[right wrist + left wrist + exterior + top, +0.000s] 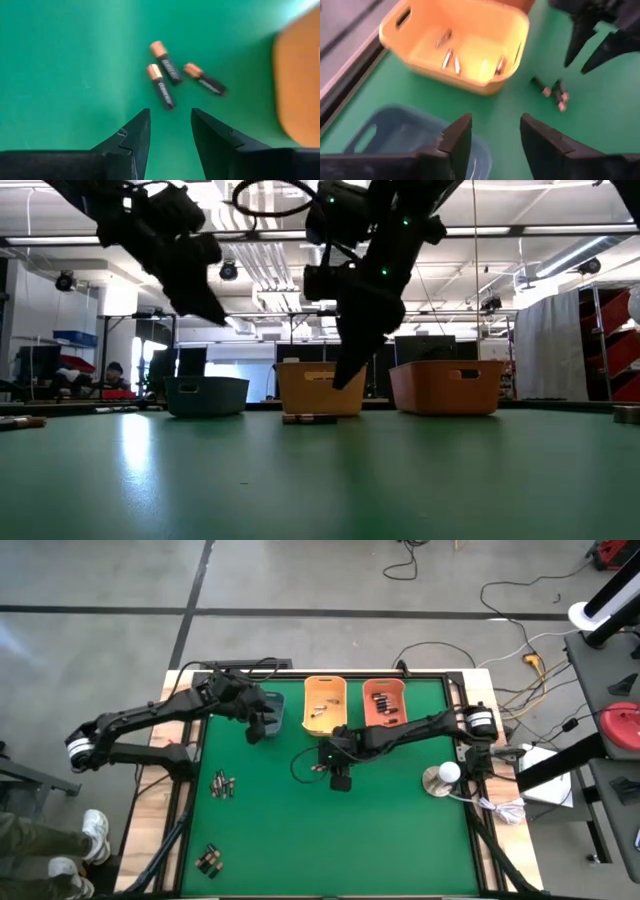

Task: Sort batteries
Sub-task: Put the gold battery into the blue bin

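Batteries (172, 75) lie loose on the green mat (60, 60) just ahead of the right gripper (170, 131), parted and empty; the left gripper (495, 137), likewise parted and empty, hangs over the grey-blue bin (390, 137).

My bench stands on a grey concrete floor (300, 580) crossed by dark lines (190, 610). Black and yellow cables (520, 620) trail over that floor on one side, near a white stand (600, 615) and a red object (622, 728). A pair of white shoes (92, 833) shows at the floor's edge beside the bench. Seen level across the green top (320, 480), the room behind is a big open hall. Long strip lights (560, 260) hang under a white ceiling with pipes (270, 260). A white curtain (545, 345) hangs at one side next to red shelving (615, 340). Far back, a person (113, 372) sits among desks and screens (190, 362).
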Controlling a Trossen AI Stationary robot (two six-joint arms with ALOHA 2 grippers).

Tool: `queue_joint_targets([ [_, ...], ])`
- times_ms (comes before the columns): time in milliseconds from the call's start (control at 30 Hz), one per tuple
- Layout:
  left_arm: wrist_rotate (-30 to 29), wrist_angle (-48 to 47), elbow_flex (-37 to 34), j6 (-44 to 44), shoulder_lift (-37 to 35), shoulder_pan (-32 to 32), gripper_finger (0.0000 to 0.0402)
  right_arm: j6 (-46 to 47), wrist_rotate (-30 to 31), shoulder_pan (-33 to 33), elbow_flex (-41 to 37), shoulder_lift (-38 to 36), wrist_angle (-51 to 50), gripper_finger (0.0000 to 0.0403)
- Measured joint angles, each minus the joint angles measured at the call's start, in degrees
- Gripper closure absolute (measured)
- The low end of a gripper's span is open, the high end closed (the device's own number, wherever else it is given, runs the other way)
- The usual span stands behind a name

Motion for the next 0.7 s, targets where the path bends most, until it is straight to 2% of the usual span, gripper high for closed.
queue_joint_targets([
  [167, -0.1, -0.3, -3.6, -0.9, 1.9, 1.0, 0.0232, -0.2, -3.9, 0.1, 0.3, 1.9, 2.8, 0.0266],
  [400, -0.3, 1.9, -7.6, -1.6, 3.9, 0.9, 0.0231, 0.3, -3.7, -0.8, 0.2, 3.2, 2.6, 0.0257],
  [600, -1.2, 2.0, -8.5, 0.3, 5.8, 0.8, 0.0232, 1.1, -3.7, -1.0, 0.2, 2.7, 2.2, 0.0266],
  [700, 0.1, 1.9, -7.6, 0.7, 5.8, 0.0, 0.0232, 2.0, -3.7, -1.0, 0.4, 1.3, 0.3, 0.0272],
])
